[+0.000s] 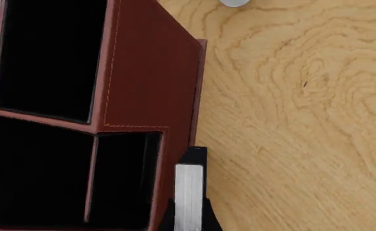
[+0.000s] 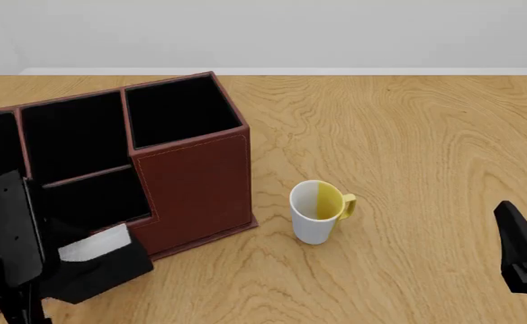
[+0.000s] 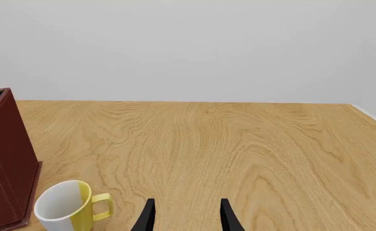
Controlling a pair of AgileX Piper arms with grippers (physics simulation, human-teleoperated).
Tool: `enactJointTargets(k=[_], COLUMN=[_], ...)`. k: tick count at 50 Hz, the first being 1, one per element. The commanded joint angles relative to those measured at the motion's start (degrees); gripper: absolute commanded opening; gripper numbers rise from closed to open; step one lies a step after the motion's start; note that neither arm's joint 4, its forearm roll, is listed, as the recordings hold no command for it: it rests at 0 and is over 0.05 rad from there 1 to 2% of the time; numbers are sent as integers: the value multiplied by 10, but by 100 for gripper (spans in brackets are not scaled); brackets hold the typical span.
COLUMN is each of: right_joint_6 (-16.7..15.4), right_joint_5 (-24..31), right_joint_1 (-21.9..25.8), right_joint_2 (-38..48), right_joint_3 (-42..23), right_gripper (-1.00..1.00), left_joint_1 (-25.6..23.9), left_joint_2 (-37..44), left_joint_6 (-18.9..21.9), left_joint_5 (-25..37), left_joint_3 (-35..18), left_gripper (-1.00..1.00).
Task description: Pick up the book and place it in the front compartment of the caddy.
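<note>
My left gripper [image 2: 65, 270] is shut on the black book [image 2: 101, 260], whose white page edge faces up. In the left wrist view the book [image 1: 189, 190] shows edge-on, just outside the low near wall of the reddish-brown caddy [image 1: 149, 62]. The caddy [image 2: 196, 182] stands at the table's left. Its middle section has a taller-walled back compartment [image 2: 72, 135] and a lower-walled front slot [image 2: 96, 199], split by a thin divider. Both slots look empty. In the left wrist view the back compartment [image 1: 33, 168] lies beyond the lower slot. My right gripper [image 3: 188, 217] is open and empty at the right [image 2: 524, 260].
A white-and-yellow mug [image 2: 317, 210] stands upright on the wooden table just right of the caddy; it also shows in the right wrist view [image 3: 66, 207]. The caddy's square end compartment [image 2: 177, 111] is nearest the mug. A pale wall runs behind the table.
</note>
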Motion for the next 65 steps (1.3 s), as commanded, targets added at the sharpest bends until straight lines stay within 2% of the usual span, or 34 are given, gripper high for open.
enactJointTargets(k=[1, 8, 16, 18, 20, 26, 31, 33, 36, 39, 42, 44, 48, 54, 58, 60, 63, 65], right_joint_6=[1, 2, 5, 5, 6, 7, 7, 6, 6, 6, 7, 6, 6, 6, 6, 6, 6, 6], right_joint_5=[4, -3, 0, 0, 0, 4, 6, 5, 5, 3, 3, 5, 0, 0, -7, -7, -10, -9], right_joint_1=[-1, -1, -2, -2, -2, -2, -2, -2, -2, -2, -2, -2, -2, -2, -2, -1, -1, -1], right_joint_2=[-4, 3, 0, 0, -1, -6, -7, -6, -6, -4, -4, -6, 0, 0, 7, 8, 11, 10], right_joint_3=[0, 0, 0, 0, 0, 0, 0, 0, 0, 0, 0, 0, 0, 0, 0, 0, 0, 0], right_gripper=[100, 100, 100, 100, 100, 100, 100, 100, 100, 100, 100, 100, 100, 100, 100, 100, 100, 100], left_joint_1=[-32, -32, -7, -4, -6, 23, 31, 43, 29, 35, 38, 17, 20, 10, 37, 28, 37, 46], left_joint_2=[-48, -59, -71, -67, -57, -28, 4, 16, 27, 30, 46, 49, 74, 86, 106, 109, 124, 127], left_joint_6=[48, 85, 157, 171, 165, 205, 212, 214, 207, 215, 217, 215, 202, 198, 196, 188, 181, 183], left_joint_5=[27, 77, 129, 155, 171, 218, 243, 245, 245, 245, 245, 245, 245, 245, 245, 245, 245, 245], left_joint_3=[-42, -100, -167, -201, -228, -327, -400, -410, -432, -427, -448, -457, -486, -496, -513, -515, -537, -535], left_gripper=[-100, -100, -100, -100, -100, -100, -100, -100, -100, -100, -100, -100, -100, -100, -100, -100, -100, -100])
